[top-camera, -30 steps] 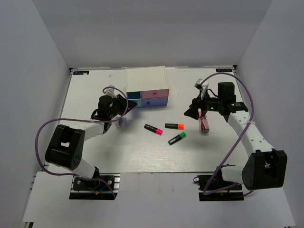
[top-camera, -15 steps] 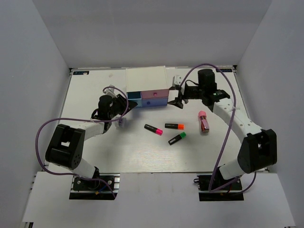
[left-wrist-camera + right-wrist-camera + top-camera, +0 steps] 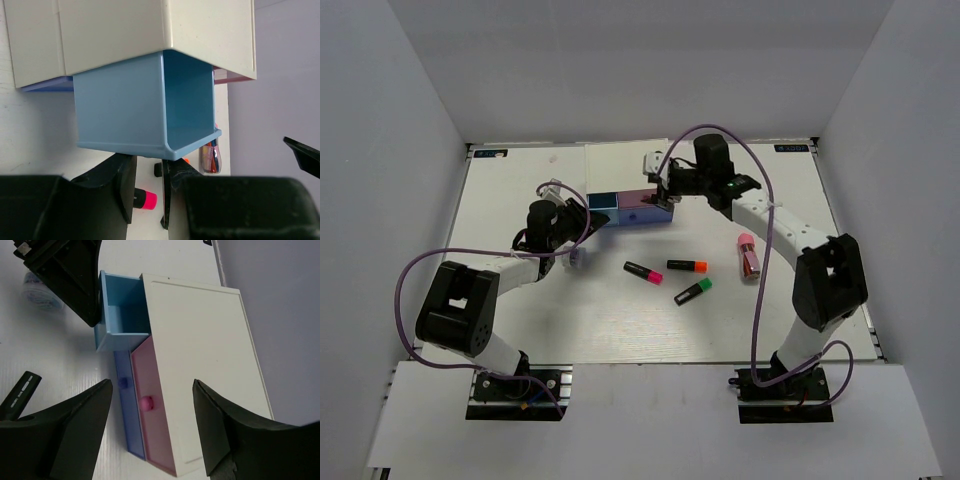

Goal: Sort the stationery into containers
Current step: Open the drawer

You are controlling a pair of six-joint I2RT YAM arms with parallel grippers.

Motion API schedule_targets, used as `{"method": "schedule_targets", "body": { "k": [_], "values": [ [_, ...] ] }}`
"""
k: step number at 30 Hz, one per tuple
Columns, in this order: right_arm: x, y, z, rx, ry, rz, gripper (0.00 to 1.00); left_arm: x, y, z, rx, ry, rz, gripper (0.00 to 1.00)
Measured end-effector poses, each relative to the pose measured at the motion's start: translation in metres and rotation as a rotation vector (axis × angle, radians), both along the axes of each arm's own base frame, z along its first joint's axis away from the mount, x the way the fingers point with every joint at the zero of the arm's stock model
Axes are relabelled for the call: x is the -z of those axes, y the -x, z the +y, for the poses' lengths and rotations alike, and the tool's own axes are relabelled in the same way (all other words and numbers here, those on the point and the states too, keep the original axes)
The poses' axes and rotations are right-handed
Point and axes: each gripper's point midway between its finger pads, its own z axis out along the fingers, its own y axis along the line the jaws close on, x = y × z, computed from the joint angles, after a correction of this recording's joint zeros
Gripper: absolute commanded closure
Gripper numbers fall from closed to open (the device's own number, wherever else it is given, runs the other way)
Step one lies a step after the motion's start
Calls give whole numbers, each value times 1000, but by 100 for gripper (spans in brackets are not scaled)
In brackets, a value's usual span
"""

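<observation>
Right arm has swung far-left, away from the pink-capped tube (image 3: 749, 257), which lies on the bench (image 3: 620, 320) at right. Right gripper (image 3: 663, 192) released, empty, over the chest (image 3: 625, 165). Left gripper (image 3: 147, 172) clenched at the open light blue drawer (image 3: 125, 110) front, knob hidden. Highlighters (image 3: 687, 265) mid-bench: light, stiff, slick; pinch across barrel middle.

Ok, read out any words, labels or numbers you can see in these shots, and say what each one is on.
Nothing here can be read out as text.
Left blue sticker, far corner: print too small to read.
Right blue sticker, far corner: print too small to read.
Black highlighter, right wrist view: white marks on the barrel, blurred.
Chest: no writing shows.
</observation>
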Motion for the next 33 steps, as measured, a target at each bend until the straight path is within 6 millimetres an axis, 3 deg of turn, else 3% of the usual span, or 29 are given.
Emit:
{"method": "schedule_targets", "body": {
  "k": [10,20,27,30,33],
  "values": [
    [32,-6,27,-8,62,44,34,-1,0,0,-5,10,6,93],
    [60,-39,22,155,141,51,40,-1,3,-1,-9,15,14,93],
    [58,-49,20,194,150,22,66,-1,7,-1,-6,13,28,93],
    [58,-49,21,192,150,19,74,-2,10,-1,-7,12,33,93],
    [56,-49,23,193,151,12,76,-2,12,0,-7,12,42,93]
  ]
}}
